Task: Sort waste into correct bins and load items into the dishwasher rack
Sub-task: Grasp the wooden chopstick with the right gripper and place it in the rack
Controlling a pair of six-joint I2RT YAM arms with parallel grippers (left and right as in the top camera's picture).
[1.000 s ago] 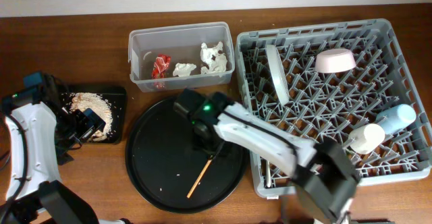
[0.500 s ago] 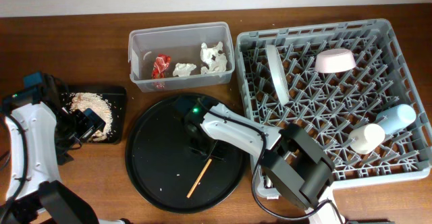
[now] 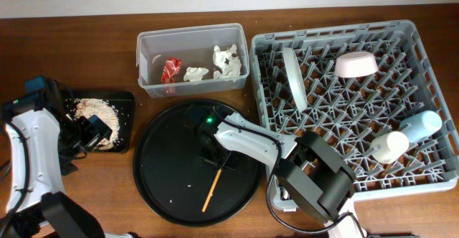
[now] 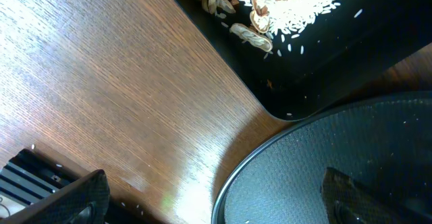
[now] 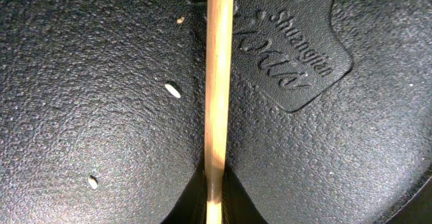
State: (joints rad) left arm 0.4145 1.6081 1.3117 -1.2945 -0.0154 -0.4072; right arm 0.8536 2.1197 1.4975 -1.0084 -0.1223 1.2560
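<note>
Pinching wooden chopstick [image 5: 218,82] over round black tray [image 5: 101,96]: right end effector [image 5: 214,193] closed on it; left end effector [image 4: 216,197] wide open, empty.

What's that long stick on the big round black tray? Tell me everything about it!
It's a wooden chopstick: thin, straight, pale tan, smooth and plain. It lies slantwise on the big round black tray, near its middle. The right hand seems to pinch the end nearer the rack, and the other end is free. A few rice crumbs sit beside it, not touching.
</note>
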